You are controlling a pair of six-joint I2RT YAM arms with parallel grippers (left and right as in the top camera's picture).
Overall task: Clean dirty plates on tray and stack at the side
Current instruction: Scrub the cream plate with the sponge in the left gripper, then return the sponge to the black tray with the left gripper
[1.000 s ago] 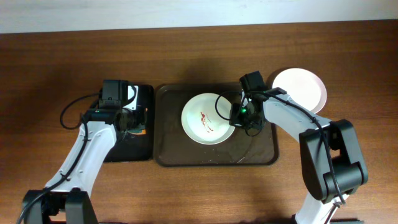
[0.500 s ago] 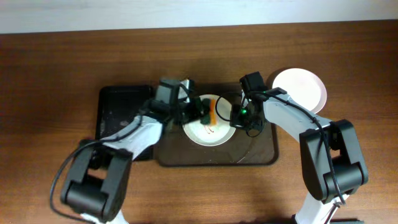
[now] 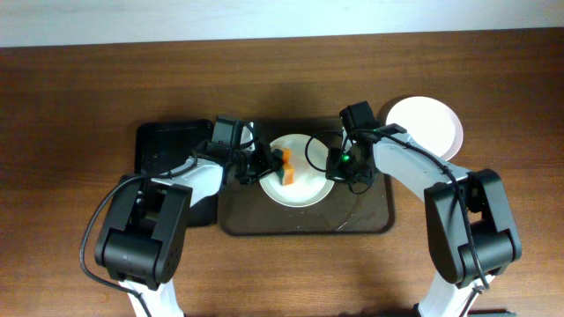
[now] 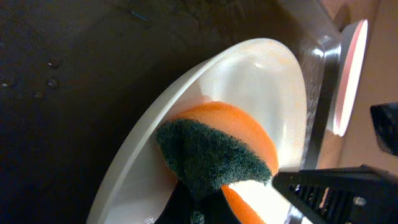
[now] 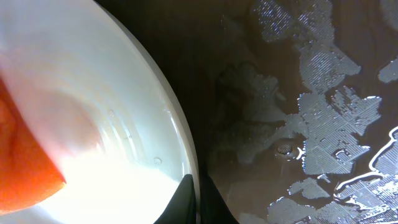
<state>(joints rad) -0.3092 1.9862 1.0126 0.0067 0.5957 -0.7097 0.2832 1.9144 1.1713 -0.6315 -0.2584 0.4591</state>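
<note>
A white plate point(image 3: 304, 185) lies in the dark brown tray point(image 3: 352, 211). My left gripper point(image 3: 270, 164) is shut on an orange sponge with a green scouring face point(image 3: 285, 169) and presses it on the plate's centre, with a faint reddish smear still showing beside it. The left wrist view shows the sponge point(image 4: 214, 146) against the plate point(image 4: 255, 81), held by my left gripper point(image 4: 199, 208). My right gripper point(image 3: 337, 164) is shut on the plate's right rim. The right wrist view shows its fingers point(image 5: 196, 196) pinching the rim of the plate point(image 5: 106, 93). Another white plate point(image 3: 425, 126) sits on the table to the right.
A smaller black tray point(image 3: 167, 145) stands left of the brown tray. The brown tray's floor is wet with water patches point(image 5: 323, 93). The wooden table point(image 3: 282, 264) stretches in front of and behind the trays.
My left gripper has carried the sponge from the black tray onto the plate's centre, spreading the red smear into a faint stain. The right gripper has stayed on the rim.
</note>
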